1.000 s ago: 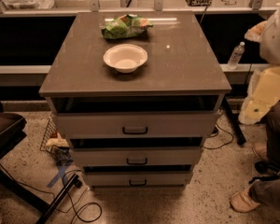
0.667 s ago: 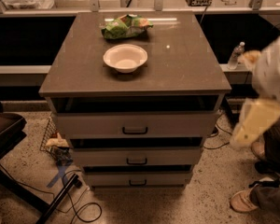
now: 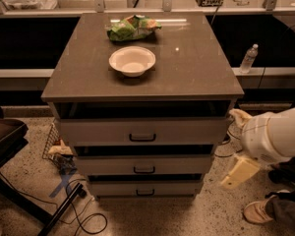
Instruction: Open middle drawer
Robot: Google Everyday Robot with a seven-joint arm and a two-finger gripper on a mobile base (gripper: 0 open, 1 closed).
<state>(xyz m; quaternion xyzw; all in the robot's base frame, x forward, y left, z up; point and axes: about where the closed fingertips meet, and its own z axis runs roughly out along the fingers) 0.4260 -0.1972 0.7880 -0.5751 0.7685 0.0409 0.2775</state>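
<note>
Arm is seen entering from the right edge, at about 4 o'clock from frame centre. It is a bulky, rounded, white shell with a smooth matte skin and a thin seam line.

Gripper is seen hanging below and left of that shell as a pale yellow, wedge-shaped piece angled down toward 7 o'clock. It is held just beside the cabinet's right side, level with the lower drawers, and is touching nothing. Whether it is open or closed cannot be told, and nothing is seen grasped.

Middle drawer is found at 6 o'clock from centre, second of three in the stack. Its low, flat, pale-grey front is topped by a dark gap. A small dark rectangular handle is set at its centre. The gripper lies at about 3 to 4 o'clock from that handle, well apart from it.

Top drawer is taller-fronted with the same pull. Lowest drawer looks slightly narrower.

Cabinet top is a smooth grey-brown slab with a faint gloss spot. On it, toward 12 o'clock, a round white bowl and a crumpled green bag are set.

A clear plastic bottle is stood at 2 o'clock. The floor is speckled.
</note>
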